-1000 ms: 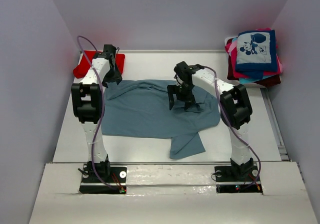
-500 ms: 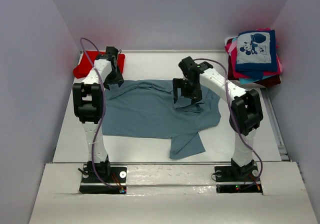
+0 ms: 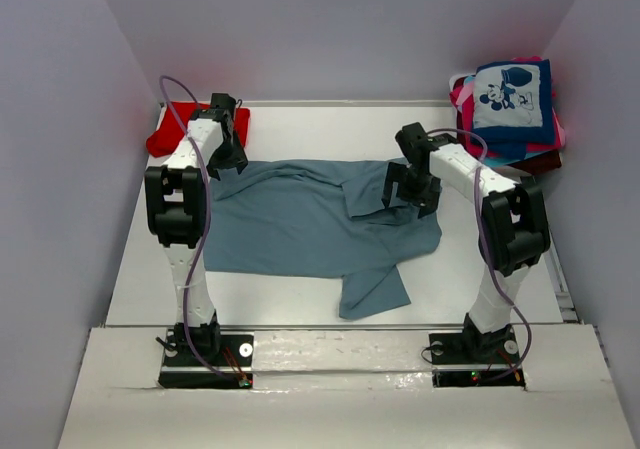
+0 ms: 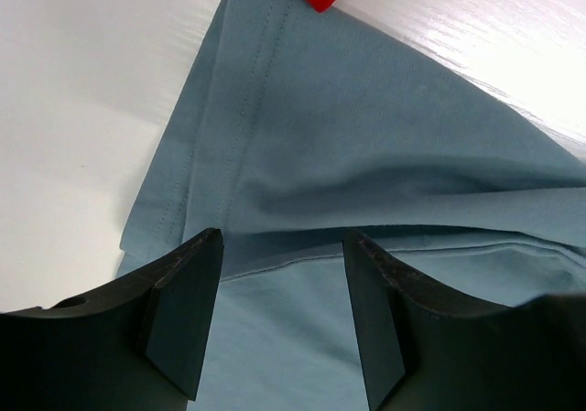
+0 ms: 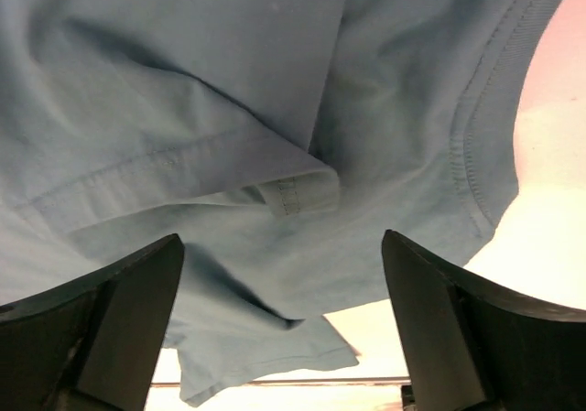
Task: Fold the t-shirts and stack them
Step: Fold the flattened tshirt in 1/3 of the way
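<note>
Your left gripper (image 4: 282, 246) hung parted over the grey-blue t-shirt (image 3: 290, 224) (its sleeve hem just below); your right gripper (image 5: 279, 244) gaped wide above it.

Table layout, from above
Spread t-shirt (image 3: 300, 219) flat across the middle of the table (image 3: 330, 129); single folded t-shirt (image 3: 165, 134) behind it in the far left corner; stack of folded t-shirts (image 3: 510, 109) in the far right corner, apart from it; left gripper (image 3: 228, 159) over its far left corner; right gripper (image 3: 405, 187) over its right part.
</note>
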Motion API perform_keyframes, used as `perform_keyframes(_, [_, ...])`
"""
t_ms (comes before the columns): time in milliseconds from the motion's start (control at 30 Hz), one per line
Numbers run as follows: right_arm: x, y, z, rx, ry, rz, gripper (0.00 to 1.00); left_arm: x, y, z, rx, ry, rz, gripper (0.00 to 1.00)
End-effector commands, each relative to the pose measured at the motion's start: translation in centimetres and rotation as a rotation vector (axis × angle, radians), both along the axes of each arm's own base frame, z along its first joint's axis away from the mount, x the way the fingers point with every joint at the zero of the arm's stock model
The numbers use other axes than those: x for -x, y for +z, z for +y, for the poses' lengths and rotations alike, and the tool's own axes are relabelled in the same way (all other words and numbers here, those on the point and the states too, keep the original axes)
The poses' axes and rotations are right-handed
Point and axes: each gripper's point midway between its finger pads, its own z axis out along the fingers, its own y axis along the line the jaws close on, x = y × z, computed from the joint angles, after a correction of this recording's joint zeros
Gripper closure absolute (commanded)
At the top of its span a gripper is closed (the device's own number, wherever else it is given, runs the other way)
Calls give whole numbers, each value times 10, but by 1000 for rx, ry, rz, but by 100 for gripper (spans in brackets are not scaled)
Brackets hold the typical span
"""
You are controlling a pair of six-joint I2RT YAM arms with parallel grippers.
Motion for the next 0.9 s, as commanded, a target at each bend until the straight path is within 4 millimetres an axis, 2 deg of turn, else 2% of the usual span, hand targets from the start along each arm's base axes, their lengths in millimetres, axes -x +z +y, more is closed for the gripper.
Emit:
perform_keyframes(0, [-18, 14, 9, -35, 1, -104, 10, -2, 22, 0, -4, -12, -47, 34])
perform_keyframes(167, [-24, 11, 9, -22, 2, -110, 18, -3, 23, 0, -7, -12, -50, 34])
perform_keyframes(200, [-24, 9, 9, -21, 4, -109, 24, -2, 23, 0, -8, -10, -49, 34])
perform_keyframes(267, [-25, 6, 3, -11, -10, -104, 30, -2, 24, 0, -8, -11, -49, 34])
perform_keyframes(567, [-16, -11, -18, 19, -57, -74, 30, -2, 23, 0, -6, -14, -45, 34])
perform_keyframes(867, [-14, -16, -21, 9, -65, -73, 30, -1, 22, 0, -8, -13, -42, 34])
